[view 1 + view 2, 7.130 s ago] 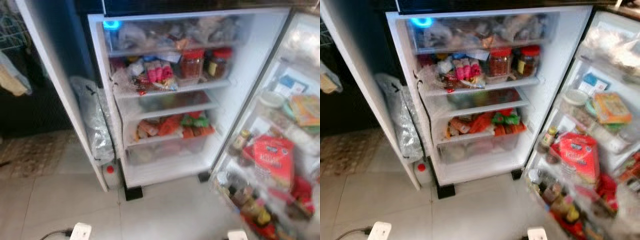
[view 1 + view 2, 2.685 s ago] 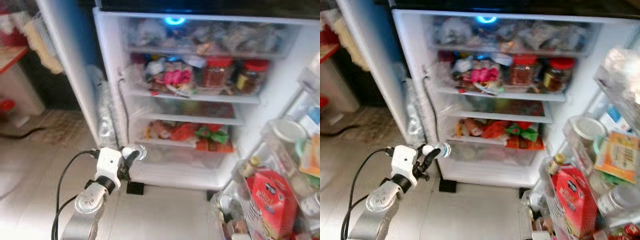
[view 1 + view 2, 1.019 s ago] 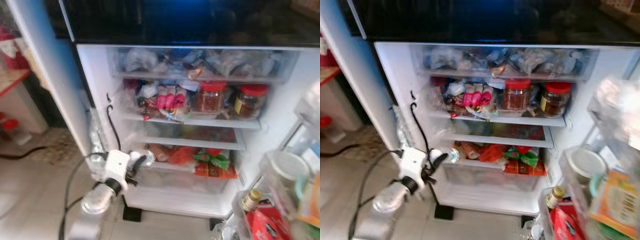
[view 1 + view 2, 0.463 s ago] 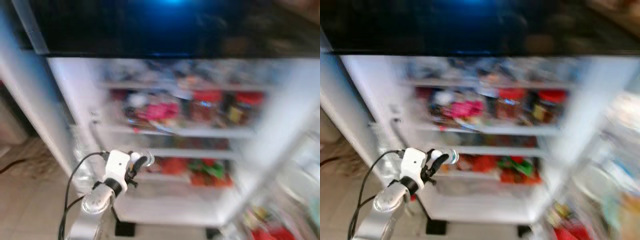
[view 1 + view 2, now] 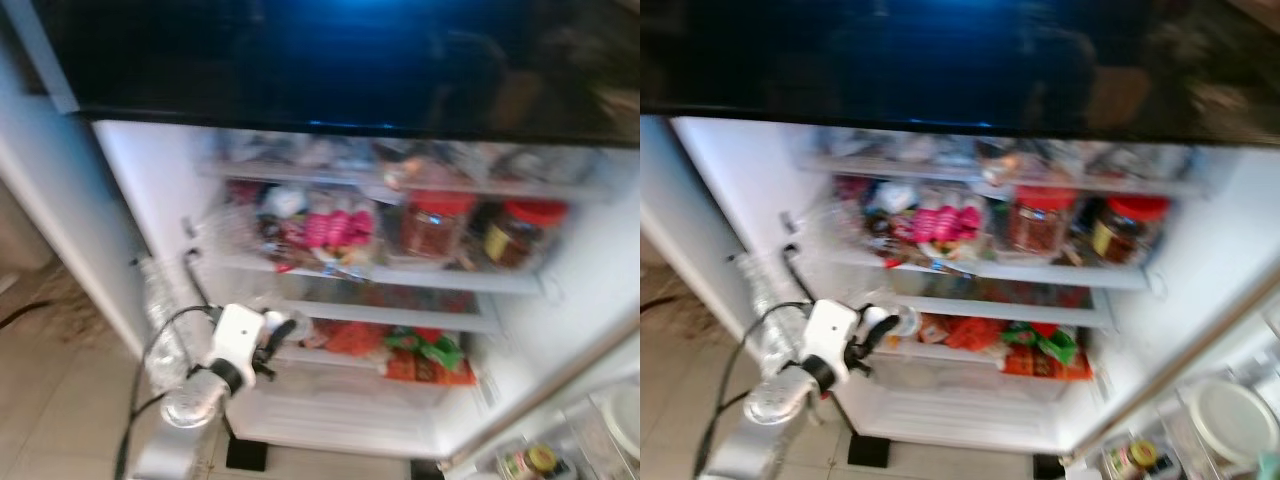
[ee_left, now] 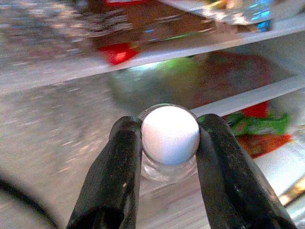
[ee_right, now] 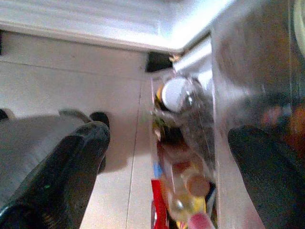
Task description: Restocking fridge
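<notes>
Restocking in progress: the left gripper (image 6: 169, 143), its glossy black fingers pinching a clear plastic bottle with rounded white cap (image 6: 170, 135), holds it before the open white fridge (image 5: 150, 190), near the lower shelves, not yet placed; the right gripper (image 7: 167, 143) hangs with fingers spread beside the door rack

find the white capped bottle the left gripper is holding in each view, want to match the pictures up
Left eye view: bottle at lower left, in the left gripper, before the fridge's lower shelves.
Right eye view: bottle at lower left.
Left wrist view: white cap at centre, clamped between both fingers.
Right wrist view: not in it.
Shared landmark: green packet.
</notes>
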Robot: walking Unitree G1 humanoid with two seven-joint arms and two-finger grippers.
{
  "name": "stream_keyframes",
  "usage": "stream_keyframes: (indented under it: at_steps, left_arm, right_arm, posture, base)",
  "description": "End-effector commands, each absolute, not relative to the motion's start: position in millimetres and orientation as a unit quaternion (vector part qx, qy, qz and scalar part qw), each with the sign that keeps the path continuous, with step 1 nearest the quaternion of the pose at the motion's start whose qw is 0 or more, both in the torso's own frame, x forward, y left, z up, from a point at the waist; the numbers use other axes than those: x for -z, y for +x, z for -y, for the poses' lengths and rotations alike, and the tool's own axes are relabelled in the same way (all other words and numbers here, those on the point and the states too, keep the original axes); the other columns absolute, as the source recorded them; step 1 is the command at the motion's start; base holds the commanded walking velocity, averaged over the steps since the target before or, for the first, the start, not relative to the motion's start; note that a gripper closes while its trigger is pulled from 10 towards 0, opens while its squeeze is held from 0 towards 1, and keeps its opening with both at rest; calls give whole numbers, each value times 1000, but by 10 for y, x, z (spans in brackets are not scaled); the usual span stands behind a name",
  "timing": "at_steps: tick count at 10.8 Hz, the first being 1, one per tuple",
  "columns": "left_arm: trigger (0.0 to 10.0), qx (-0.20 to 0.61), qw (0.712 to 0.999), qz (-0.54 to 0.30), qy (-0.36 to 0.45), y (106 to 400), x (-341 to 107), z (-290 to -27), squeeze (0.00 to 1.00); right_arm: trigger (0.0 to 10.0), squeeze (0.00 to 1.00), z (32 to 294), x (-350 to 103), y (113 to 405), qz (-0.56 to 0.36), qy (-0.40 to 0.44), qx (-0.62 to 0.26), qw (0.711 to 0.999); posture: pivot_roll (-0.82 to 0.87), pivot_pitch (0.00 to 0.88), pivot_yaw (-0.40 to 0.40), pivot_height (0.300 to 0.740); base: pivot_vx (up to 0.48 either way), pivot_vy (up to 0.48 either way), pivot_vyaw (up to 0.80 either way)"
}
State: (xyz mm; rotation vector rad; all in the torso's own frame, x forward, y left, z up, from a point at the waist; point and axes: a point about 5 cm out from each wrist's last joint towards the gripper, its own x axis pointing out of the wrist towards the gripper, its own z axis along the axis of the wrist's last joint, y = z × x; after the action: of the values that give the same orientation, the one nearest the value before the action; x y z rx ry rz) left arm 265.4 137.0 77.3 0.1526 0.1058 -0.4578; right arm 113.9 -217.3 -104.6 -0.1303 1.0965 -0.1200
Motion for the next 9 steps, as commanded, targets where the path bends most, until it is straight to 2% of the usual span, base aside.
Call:
stream_keyframes:
  at_steps: [1,3,7,9]
  left_arm:
    - [10000,224,971,-41,77,2650,-806,-1369,0]
    - [10000,192,977,-29,83,2649,-826,-1451,0]
    - [10000,169,981,-18,91,2529,-843,-1486,0]
    - [10000,162,982,-18,93,2561,-856,-1540,0]
  right_arm:
    - [10000,0,2168,1060,1090,-524,-53,62,848]
    - [10000,0,2169,1058,1094,-522,-51,62,849]
    - [10000,0,2170,1056,1092,-516,-41,71,852]
    - [10000,0,2163,1060,1082,-516,-32,76,852]
  posture:
    - [-105,0,-27,740]
    - [-97,0,-31,740]
    - [-113,0,-17,740]
    - [-99,0,-13,740]
  base:
    - [0,0,0]
    - [0,0,0]
    - [0,0,0]
    - [0,0,0]
